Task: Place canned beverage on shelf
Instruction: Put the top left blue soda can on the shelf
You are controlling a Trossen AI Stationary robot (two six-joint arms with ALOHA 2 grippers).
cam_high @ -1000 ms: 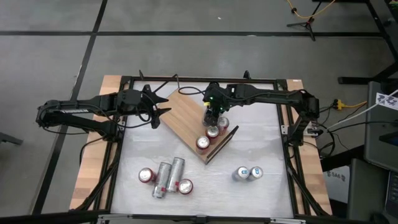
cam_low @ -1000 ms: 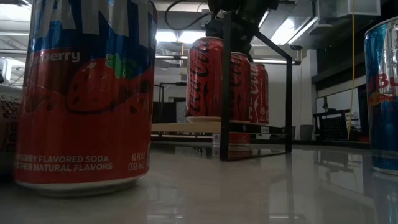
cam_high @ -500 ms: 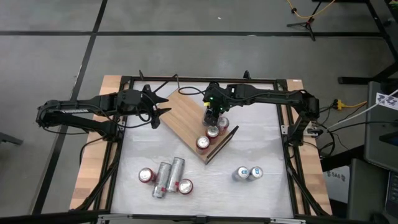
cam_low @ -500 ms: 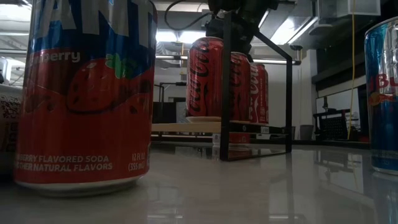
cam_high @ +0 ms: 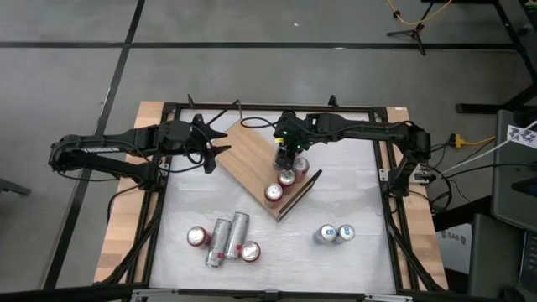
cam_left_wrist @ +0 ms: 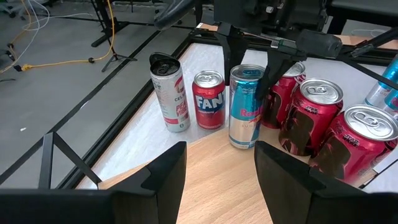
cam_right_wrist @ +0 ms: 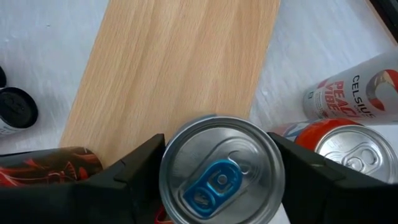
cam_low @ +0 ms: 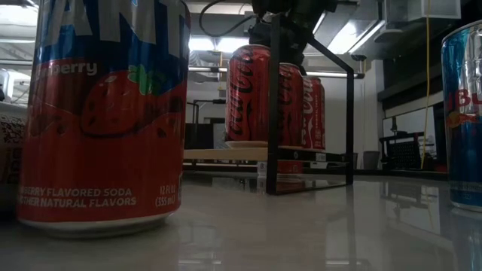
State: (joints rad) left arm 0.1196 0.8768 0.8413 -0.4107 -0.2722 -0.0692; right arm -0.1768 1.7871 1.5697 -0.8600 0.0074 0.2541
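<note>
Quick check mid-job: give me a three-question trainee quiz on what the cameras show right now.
1. True or false: the blue-tabbed can stands upright on the shelf.
2. How many red cans stand on the shelf beside it? A two, B three, C five.
3. Fill in: the ____ end effector hangs directly over the blue-tabbed can.

Key: 1 true. 2 B. 3 right: the right end effector is over the can, while the left end effector waits, open and empty, at the shelf's other end.

Matt wood shelf (cam_high: 252,155) — shiny metal cans (cam_left_wrist: 320,115), glossy tabletop (cam_low: 301,226).
</note>
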